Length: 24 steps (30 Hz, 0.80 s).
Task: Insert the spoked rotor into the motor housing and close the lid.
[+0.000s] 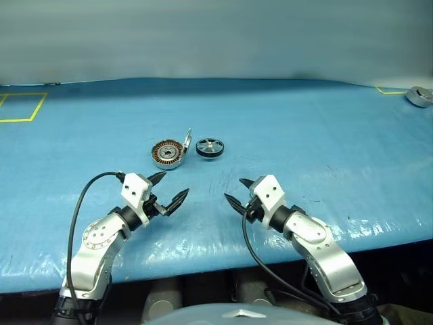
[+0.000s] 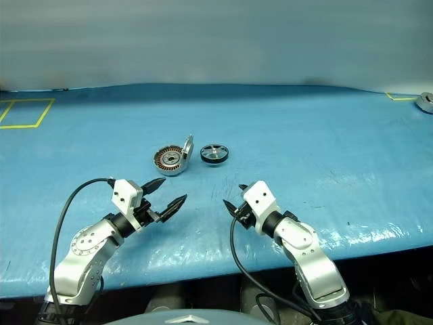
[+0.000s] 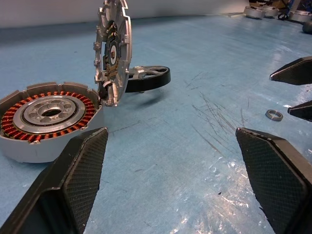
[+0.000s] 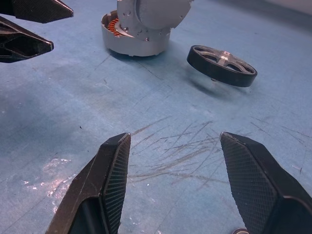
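I see even, fairly bright overhead light across the blue table cover (image 1: 284, 128), with white glare streaks on its wrinkled front edge. Shadows are soft and short, one lying under the tilted black rotor (image 4: 222, 65). My wrist views are sharp up close, but the far background softens.

Blue scratched tabletop (image 1: 304, 135), yellow tape outline (image 1: 20, 107) at corner, pale grey wall (image 1: 216, 34)

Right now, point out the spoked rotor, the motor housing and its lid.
spoked rotor (image 1: 210, 147), left eye view, silver hub.
motor housing (image 3: 48, 108), left wrist view, grey centre inside the copper windings.
lid (image 3: 113, 51), left wrist view, patterned inner face, standing open.
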Each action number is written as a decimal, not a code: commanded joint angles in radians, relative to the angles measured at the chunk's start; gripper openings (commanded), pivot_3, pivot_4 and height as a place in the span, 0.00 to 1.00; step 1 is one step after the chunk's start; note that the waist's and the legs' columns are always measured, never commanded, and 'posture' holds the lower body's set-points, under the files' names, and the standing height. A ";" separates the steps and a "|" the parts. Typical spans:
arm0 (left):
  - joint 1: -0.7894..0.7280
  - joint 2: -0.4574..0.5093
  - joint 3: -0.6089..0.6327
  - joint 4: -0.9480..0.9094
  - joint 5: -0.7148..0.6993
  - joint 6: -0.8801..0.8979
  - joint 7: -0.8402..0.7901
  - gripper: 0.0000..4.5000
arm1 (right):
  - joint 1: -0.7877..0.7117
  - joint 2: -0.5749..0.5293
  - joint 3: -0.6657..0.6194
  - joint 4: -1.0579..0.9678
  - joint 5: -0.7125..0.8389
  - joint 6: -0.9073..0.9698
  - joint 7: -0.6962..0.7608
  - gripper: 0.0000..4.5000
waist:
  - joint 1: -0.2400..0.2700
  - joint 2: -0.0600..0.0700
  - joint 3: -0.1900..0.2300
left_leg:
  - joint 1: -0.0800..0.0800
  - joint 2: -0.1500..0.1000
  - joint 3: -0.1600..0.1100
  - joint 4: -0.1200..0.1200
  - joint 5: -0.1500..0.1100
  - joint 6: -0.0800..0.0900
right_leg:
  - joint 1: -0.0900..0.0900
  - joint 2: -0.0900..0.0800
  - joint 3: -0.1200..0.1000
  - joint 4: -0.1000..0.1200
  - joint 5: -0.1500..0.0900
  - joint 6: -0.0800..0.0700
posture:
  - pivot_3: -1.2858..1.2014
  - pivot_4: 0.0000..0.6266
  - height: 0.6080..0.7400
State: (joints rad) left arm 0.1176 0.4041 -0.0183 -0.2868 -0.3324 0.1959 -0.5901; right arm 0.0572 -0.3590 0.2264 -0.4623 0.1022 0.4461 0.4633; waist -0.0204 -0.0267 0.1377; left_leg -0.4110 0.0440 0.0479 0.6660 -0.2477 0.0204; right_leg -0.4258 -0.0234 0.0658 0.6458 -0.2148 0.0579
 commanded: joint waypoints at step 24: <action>-0.015 0.015 0.029 -0.006 0.026 -0.004 0.005 0.99 | -0.014 0.012 -0.004 -0.005 -0.022 -0.034 -0.014 0.69 | 0.000 0.000 0.000 | 0.000 0.000 0.000 0.000 0.000 0.000 | 0.000 0.000 0.000 0.000 0.000 0.000 | 0.52 0.24 1.00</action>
State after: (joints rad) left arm 0.1122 0.4154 -0.0078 -0.2805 -0.3115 0.2087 -0.5878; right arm 0.0546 -0.3497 0.2278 -0.4477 0.0800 0.4358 0.4515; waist -0.0205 -0.0267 0.1377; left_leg -0.4111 0.0441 0.0479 0.6659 -0.2477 0.0204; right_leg -0.4259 -0.0234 0.0658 0.6458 -0.2148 0.0579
